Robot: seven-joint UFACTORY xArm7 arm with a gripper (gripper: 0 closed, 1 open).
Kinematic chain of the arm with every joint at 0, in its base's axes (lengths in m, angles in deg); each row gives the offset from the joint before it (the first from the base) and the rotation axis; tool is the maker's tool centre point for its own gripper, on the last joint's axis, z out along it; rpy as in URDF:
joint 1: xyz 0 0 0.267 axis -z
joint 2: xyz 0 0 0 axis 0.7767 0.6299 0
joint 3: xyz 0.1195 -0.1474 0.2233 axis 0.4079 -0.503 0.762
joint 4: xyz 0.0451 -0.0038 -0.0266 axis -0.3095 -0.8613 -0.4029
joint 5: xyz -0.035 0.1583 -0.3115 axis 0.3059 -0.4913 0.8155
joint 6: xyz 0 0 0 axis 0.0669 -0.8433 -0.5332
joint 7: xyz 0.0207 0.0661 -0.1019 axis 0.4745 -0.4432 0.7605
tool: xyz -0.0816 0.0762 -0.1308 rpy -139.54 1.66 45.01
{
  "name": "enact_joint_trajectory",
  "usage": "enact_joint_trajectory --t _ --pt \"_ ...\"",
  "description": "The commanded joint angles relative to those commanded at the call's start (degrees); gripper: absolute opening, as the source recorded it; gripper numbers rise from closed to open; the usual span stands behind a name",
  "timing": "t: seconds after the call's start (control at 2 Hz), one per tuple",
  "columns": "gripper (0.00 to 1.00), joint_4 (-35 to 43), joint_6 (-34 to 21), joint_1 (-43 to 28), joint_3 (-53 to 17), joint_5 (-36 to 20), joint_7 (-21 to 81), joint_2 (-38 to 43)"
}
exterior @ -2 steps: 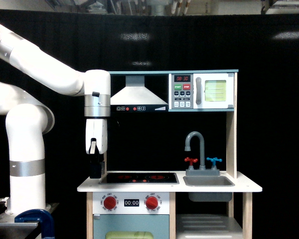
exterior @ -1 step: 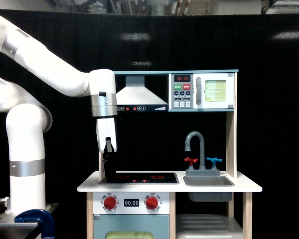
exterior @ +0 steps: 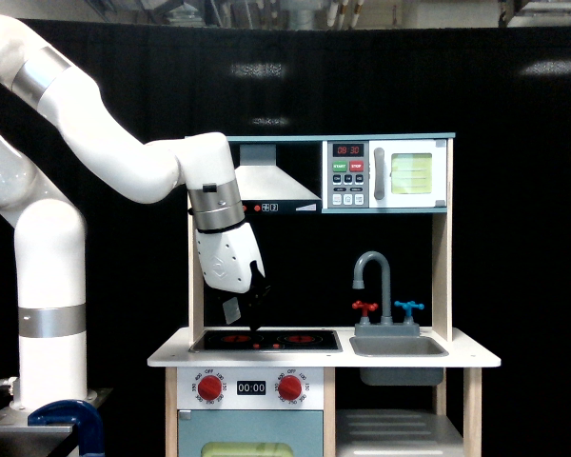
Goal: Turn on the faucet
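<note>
Since the earlier frames the arm (exterior: 105, 143) has swung toward the faucet (exterior: 384, 300). A second ago its wrist hung straight down at the outer edge of the counter (exterior: 324, 359), on the far side of the hob (exterior: 266, 339) from the faucet; half a second ago it was over the hob's near corner. Now the wrist is tilted, its lower end angled toward the faucet, and the gripper (exterior: 243, 314) hangs above the hob's first burner, just clear of the surface. It is still well apart from the faucet, with the rest of the hob between them. The dark fingers blur into the black backdrop, so I cannot tell whether they are spread or closed; nothing shows between them.

The faucet has not moved. It stands at the back rim of the sink (exterior: 400, 347), on the side of the hob away from the arm and below the microwave (exterior: 388, 173). It is grey, with an upright stem and a gooseneck spout curving over toward the hob. At its base a red handle (exterior: 364, 307) sits on the hob side and a blue handle (exterior: 408, 307) on the other, both cross-shaped and level. Nothing touches it.
</note>
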Motion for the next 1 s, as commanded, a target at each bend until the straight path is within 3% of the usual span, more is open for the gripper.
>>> enact_joint_trajectory --t 0.5,1.0 --pt "1.00 13.0 -7.1 -36.1 -41.1 -20.4 43.0 4.5" --pt "1.00 23.8 -19.6 -54.1 -70.5 -18.4 58.0 -12.8"
